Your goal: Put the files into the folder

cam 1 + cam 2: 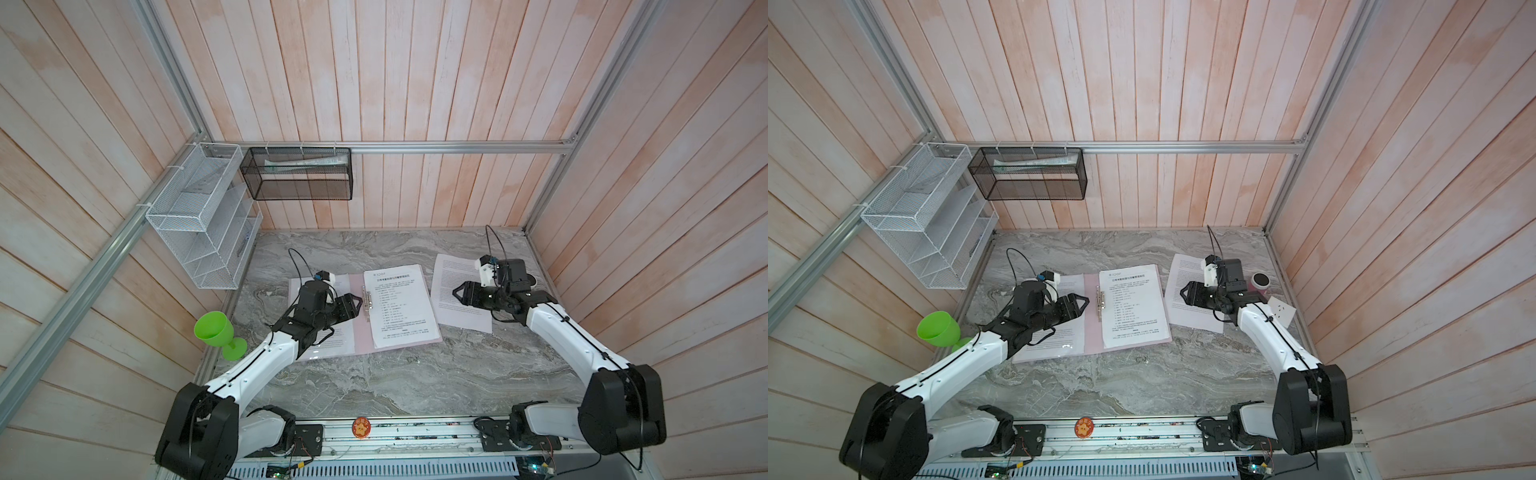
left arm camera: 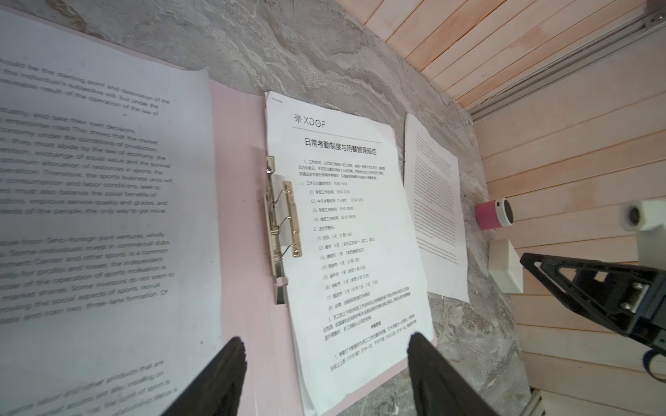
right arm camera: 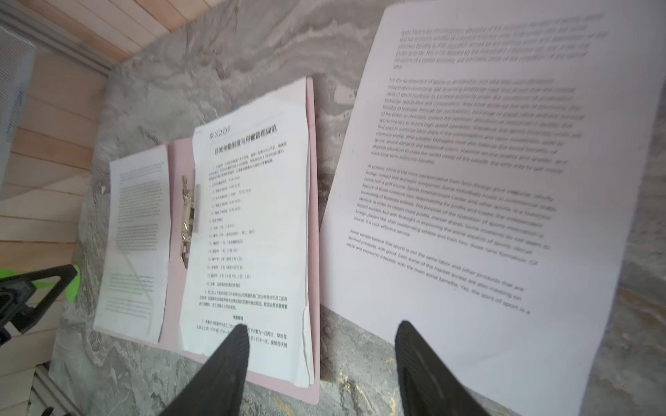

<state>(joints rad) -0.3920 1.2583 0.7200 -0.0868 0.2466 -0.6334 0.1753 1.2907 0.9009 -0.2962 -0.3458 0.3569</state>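
**Folder lies open; filing incomplete**

Position: the folder is flat on the marble table, about mid-table, both covers spread. A metal clip sits at the spine.

Files, three lots:
- A stack headed in Chinese lies on the right cover. The right wrist view shows its edges slightly fanned.
- A sheet of English text lies on the left cover, partly hidden by the left arm.
- A loose sheet lies on the bare table just right of the folder, touching it and slightly askew.

Left gripper: jaws apart with nothing between them. It is raised over the left cover, tips just beside the clip.

Right gripper: jaws apart and empty. It sits over the side of the loose sheet nearer the folder, tips pointing at the folder.

Other items:
- A green goblet stands by the table's left edge.
- A white rack and a black basket hang on the walls.
- A pink speaker and a white block stand near the right arm.
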